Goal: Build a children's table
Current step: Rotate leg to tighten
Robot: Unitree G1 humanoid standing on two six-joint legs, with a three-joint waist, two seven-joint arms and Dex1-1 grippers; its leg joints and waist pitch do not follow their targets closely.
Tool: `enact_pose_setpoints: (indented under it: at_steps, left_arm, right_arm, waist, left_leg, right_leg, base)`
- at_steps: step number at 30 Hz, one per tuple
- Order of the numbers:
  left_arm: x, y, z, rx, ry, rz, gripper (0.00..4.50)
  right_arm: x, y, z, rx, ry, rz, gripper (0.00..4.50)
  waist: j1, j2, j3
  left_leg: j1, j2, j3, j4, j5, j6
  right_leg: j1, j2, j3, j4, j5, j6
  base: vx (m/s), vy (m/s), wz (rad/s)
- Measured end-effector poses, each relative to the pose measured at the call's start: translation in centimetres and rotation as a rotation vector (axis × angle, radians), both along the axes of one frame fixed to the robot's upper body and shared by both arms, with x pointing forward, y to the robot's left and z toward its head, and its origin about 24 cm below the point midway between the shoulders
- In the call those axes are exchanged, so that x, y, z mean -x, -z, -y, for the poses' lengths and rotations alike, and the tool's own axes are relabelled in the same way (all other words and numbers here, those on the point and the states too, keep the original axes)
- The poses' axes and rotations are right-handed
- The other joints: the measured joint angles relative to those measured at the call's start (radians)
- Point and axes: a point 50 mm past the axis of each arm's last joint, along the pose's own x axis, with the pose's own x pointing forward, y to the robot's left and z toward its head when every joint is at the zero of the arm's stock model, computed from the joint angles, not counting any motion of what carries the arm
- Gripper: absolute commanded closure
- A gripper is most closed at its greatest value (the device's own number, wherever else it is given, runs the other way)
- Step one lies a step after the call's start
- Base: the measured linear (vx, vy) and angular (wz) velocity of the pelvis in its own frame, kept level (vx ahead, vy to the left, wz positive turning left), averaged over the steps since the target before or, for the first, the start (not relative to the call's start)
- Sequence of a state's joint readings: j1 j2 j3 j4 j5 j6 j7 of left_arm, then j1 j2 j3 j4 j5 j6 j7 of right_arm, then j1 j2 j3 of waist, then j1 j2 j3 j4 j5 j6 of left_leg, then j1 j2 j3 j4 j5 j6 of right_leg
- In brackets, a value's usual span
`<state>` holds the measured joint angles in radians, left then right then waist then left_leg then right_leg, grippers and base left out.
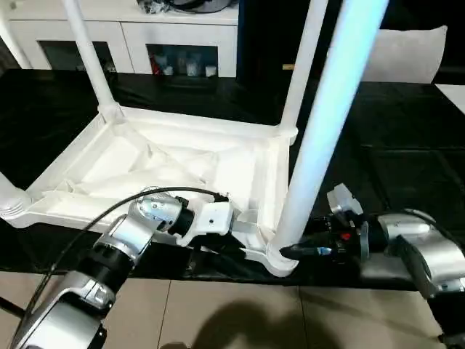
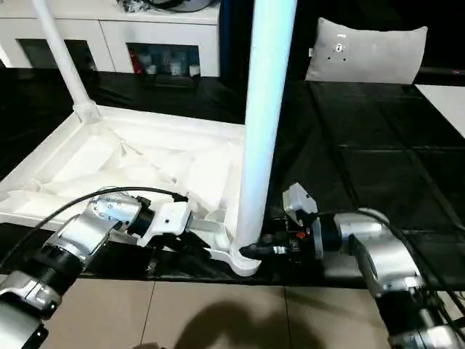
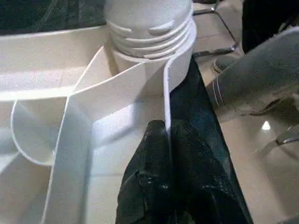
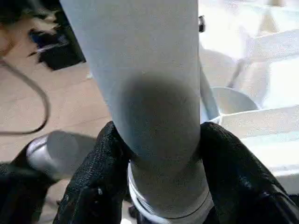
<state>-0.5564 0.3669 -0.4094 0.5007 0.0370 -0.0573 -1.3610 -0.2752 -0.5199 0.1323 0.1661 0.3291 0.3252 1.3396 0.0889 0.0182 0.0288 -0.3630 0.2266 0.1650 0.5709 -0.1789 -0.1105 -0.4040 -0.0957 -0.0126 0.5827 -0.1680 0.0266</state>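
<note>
the children's table lies upside down on a black-covered surface, ribbed underside up, its near long edge running along the surface's front edge above a tiled floor. three white legs stand upright from corner sockets: one at the far left corner, one at the far right corner, and a thick-looking near one rising from the near right corner socket. the near left corner socket sits at the picture's left edge.

the left gripper is at the table top's near rim, just left of the near right socket — its two black fingers are pressed together on the thin white rim wall, one finger on each side of it. the threaded base of the near leg stands in the socket just beyond.

the right gripper comes in from the right at the foot of the near leg, its fingers held apart by the tube and clamped against both sides of it, just above the socket.

a white cabinet with glass doors stands behind the surface, and a grey cushion lies at the far right.
</note>
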Motion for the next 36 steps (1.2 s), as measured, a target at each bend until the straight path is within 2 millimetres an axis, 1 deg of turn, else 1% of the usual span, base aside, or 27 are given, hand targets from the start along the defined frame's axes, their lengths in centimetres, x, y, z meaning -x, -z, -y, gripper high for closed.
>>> enact_pose_setpoints:
  at_steps: [1,2,3,4,6,8,10,11,13,14,15,16,17,18,21,22,25,26,27,28,29,30,31,33,34,36]
  left_arm:
    - [-0.1,0.0,-0.1,-0.002,-0.024,-0.011,4.5]
    - [-0.2,0.2,-0.2,-0.004,-0.088,-0.027,4.5]
    - [-0.4,0.2,-0.3,-0.007,-0.141,-0.029,4.5]
    - [-0.7,0.2,-0.3,-0.007,-0.21,-0.026,4.5]
    - [-1.1,0.3,0.3,0.0,-0.293,-0.024,4.5]
    - [-1.7,0.4,1.1,0.012,-0.419,-0.018,4.5]
    - [-2.2,0.4,2.0,0.013,-0.517,0.004,4.5]
    - [-2.3,0.3,2.4,0.012,-0.544,0.013,4.5]
    - [-2.6,0.4,3.1,0.021,-0.595,0.029,4.5]
    - [-2.9,0.4,3.8,0.023,-0.633,0.046,4.5]
    - [-3.1,0.4,4.3,0.023,-0.653,0.061,4.5]
    - [-3.2,0.3,4.7,0.024,-0.665,0.075,4.5]
    - [-3.2,0.3,4.8,0.024,-0.666,0.082,4.5]
    - [-3.2,0.2,4.9,0.025,-0.665,0.084,4.5]
    - [-3.0,0.2,5.5,0.028,-0.634,0.096,4.5]
    - [-2.9,0.1,5.7,0.026,-0.62,0.104,4.5]
    - [-2.8,0.0,5.9,0.023,-0.6,0.116,4.5]
    - [-2.9,0.0,5.8,0.02,-0.595,0.124,4.5]
    - [-2.9,0.0,5.8,0.017,-0.589,0.13,4.5]
    - [-2.8,0.0,5.7,0.014,-0.57,0.137,4.5]
    - [-2.7,0.1,5.6,0.013,-0.536,0.144,4.5]
    - [-2.7,0.1,5.4,0.009,-0.516,0.15,4.5]
    - [-2.8,0.0,4.9,0.008,-0.477,0.162,4.5]
    - [-2.8,0.0,4.0,-0.005,-0.443,0.175,4.5]
    - [-2.9,0.0,3.4,-0.013,-0.431,0.18,4.5]
    - [-2.9,0.0,2.9,-0.023,-0.403,0.185,4.5]
  right_arm:
    - [-0.1,0.1,-0.1,-0.004,0.026,0.001,2.51]
    - [-0.4,0.3,-0.7,-0.005,0.086,0.006,2.51]
    - [-0.7,0.5,-1.0,-0.012,0.147,0.012,2.51]
    - [-1.2,0.7,-1.5,-0.018,0.238,0.021,2.52]
    - [-2.0,0.8,-1.9,-0.02,0.362,0.031,2.53]
    - [-3.5,1.1,-2.8,-0.025,0.524,0.033,2.54]
    - [-4.8,1.2,-3.8,-0.028,0.663,0.034,2.54]
    - [-5.2,1.1,-4.1,-0.023,0.702,0.038,2.54]
    - [-6.0,1.1,-4.6,-0.022,0.778,0.036,2.54]
    - [-6.5,1.1,-5.0,-0.024,0.835,0.036,2.2]
    - [-6.9,1.1,-5.1,-0.029,0.875,0.034,2.2]
    - [-7.1,1.0,-5.1,-0.026,0.895,0.043,1.99]
    - [-7.1,1.0,-5.0,-0.029,0.898,0.046,1.99]
    - [-7.1,1.0,-5.0,-0.031,0.899,0.047,1.82]
    - [-7.0,1.1,-4.6,-0.034,0.911,0.044,1.51]
    - [-6.9,1.1,-4.1,-0.033,0.9,0.056,1.39]
    - [-6.5,1.2,-3.5,-0.04,0.86,0.075,1.27]
    - [-6.4,1.2,-3.4,-0.046,0.849,0.076,1.18]
    - [-6.4,1.1,-3.0,-0.038,0.845,0.085,0.95]
    - [-6.1,1.2,-2.4,-0.033,0.816,0.093,0.87]
    - [-5.4,1.1,-1.4,-0.018,0.756,0.106,0.87]
    - [-5.0,1.2,-0.7,-0.005,0.721,0.105,0.67]
    - [-4.2,1.1,0.5,0.018,0.65,0.115,0.67]
    - [-3.3,1.1,1.7,0.054,0.57,0.11,0.67]
    - [-3.0,1.0,2.0,0.063,0.529,0.108,0.67]
    - [-2.6,0.7,2.2,0.068,0.461,0.106,0.67]
  waist:
    - [-0.003,-0.001,0.0]
    - [-0.007,-0.001,0.0]
    - [-0.017,-0.001,0.001]
    - [-0.033,-0.002,0.001]
    - [-0.055,-0.003,0.002]
    - [-0.082,-0.003,0.002]
    - [-0.103,-0.003,0.002]
    - [-0.109,-0.004,0.002]
    - [-0.114,-0.005,0.002]
    - [-0.114,-0.007,0.001]
    - [-0.112,-0.007,0.001]
    - [-0.11,-0.007,0.001]
    - [-0.107,-0.007,0.001]
    - [-0.105,-0.007,0.001]
    - [-0.087,-0.005,0.0]
    - [-0.081,-0.005,0.0]
    - [-0.07,-0.005,0.0]
    - [-0.064,-0.005,0.0]
    - [-0.062,-0.005,0.0]
    - [-0.056,-0.003,0.0]
    - [-0.05,-0.001,0.001]
    - [-0.048,0.0,0.001]
    - [-0.041,0.002,0.002]
    - [-0.04,0.001,0.002]
    - [-0.042,0.001,0.002]
    - [-0.046,0.001,0.002]
  left_leg:
    - [0.002,0.0,0.001,0.0,0.0,0.0]
    - [0.005,0.0,0.002,0.0,0.0,0.0]
    - [0.007,0.0,0.002,0.0,0.0,-0.001]
    - [0.009,0.0,0.002,0.0,0.0,-0.001]
    - [0.011,-0.001,0.002,0.0,0.0,-0.001]
    - [0.012,-0.001,0.001,0.0,0.0,-0.001]
    - [0.012,-0.001,-0.001,0.0,0.0,-0.001]
    - [0.011,-0.001,-0.003,0.0,0.0,-0.001]
    - [0.011,-0.001,-0.005,-0.001,0.0,-0.001]
    - [0.011,-0.001,-0.006,-0.001,0.0,-0.001]
    - [0.01,-0.001,-0.006,-0.001,0.0,-0.001]
    - [0.008,-0.002,-0.006,-0.002,0.0,-0.001]
    - [0.007,-0.001,-0.006,-0.002,0.0,-0.001]
    - [0.007,-0.001,-0.006,-0.002,0.0,-0.001]
    - [0.006,-0.002,-0.006,-0.004,0.0,-0.001]
    - [0.006,-0.001,-0.006,-0.006,0.0,-0.001]
    - [0.006,0.0,-0.006,-0.008,0.0,-0.001]
    - [0.006,0.0,-0.006,-0.009,0.0,-0.001]
    - [0.005,0.0,-0.006,-0.008,0.0,-0.001]
    - [0.005,0.0,-0.006,-0.008,0.0,-0.001]
    - [0.005,-0.001,-0.006,-0.009,0.0,-0.001]
    - [0.005,-0.002,-0.005,-0.008,0.0,-0.001]
    - [0.005,-0.002,-0.005,-0.008,0.0,-0.001]
    - [0.004,-0.001,-0.004,-0.007,0.0,-0.001]
    - [0.005,-0.001,-0.004,-0.007,0.0,-0.001]
    - [0.005,-0.001,-0.004,-0.007,0.0,-0.001]
  right_leg:
    - [0.0,0.0,0.0,0.001,0.0,0.0]
    - [0.001,0.0,0.001,0.002,0.0,0.0]
    - [0.001,0.0,0.001,0.003,-0.002,0.004]
    - [0.001,0.0,0.001,0.003,-0.003,0.005]
    - [0.0,0.0,0.0,0.001,-0.004,0.006]
    - [-0.001,0.0,0.0,0.0,-0.004,0.006]
    - [-0.002,0.0,-0.001,-0.002,-0.003,0.006]
    - [-0.003,0.001,-0.001,-0.003,-0.003,0.006]
    - [-0.004,0.002,-0.002,-0.004,-0.003,0.005]
    - [-0.005,0.002,-0.002,-0.004,-0.003,0.005]
    - [-0.005,0.002,-0.002,-0.004,-0.003,0.005]
    - [-0.006,0.002,-0.001,-0.004,-0.002,0.004]
    - [-0.006,0.002,-0.001,-0.004,0.0,0.002]
    - [-0.006,0.002,-0.001,-0.004,0.003,0.001]
    - [-0.005,0.002,-0.001,-0.004,0.008,-0.004]
    - [-0.006,0.002,-0.001,-0.004,0.008,-0.004]
    - [-0.006,0.002,-0.002,-0.005,0.007,-0.003]
    - [-0.007,0.002,-0.002,-0.005,0.007,-0.003]
    - [-0.007,0.002,-0.002,-0.005,0.007,-0.003]
    - [-0.007,0.002,-0.002,-0.005,0.007,-0.003]
    - [-0.007,0.002,-0.003,-0.006,0.007,-0.003]
    - [-0.007,0.002,-0.002,-0.006,0.007,-0.002]
    - [-0.007,0.002,-0.002,-0.006,0.007,-0.002]
    - [-0.006,0.002,-0.002,-0.005,0.007,-0.003]
    - [-0.006,0.001,-0.002,-0.005,0.007,-0.003]
    - [-0.007,0.001,-0.002,-0.005,0.007,-0.003]
  base:
    - [0.0,0.0,0.0]
    - [0.0,0.0,0.0]
    - [0.0,0.0,0.0]
    - [0.0,0.0,0.0]
    - [0.0,0.0,0.0]
    - [0.0,0.0,0.0]
    - [0.0,0.0,0.0]
    - [0.0,0.0,0.0]
    - [0.0,0.0,0.0]
    - [0.0,0.0,0.0]
    - [0.0,0.0,0.0]
    - [0.0,0.0,0.0]
    - [0.0,0.0,0.0]
    - [0.0,0.0,0.0]
    - [0.0,0.0,0.0]
    - [0.0,0.0,0.0]
    - [0.0,0.0,0.0]
    - [0.0,0.0,0.0]
    - [0.0,0.0,0.0]
    - [0.0,0.0,0.0]
    - [0.0,0.0,0.0]
    - [0.0,0.0,0.0]
    - [0.0,0.0,0.0]
    - [0.0,0.0,0.0]
    - [0.0,0.0,0.0]
    - [0.0,0.0,0.0]
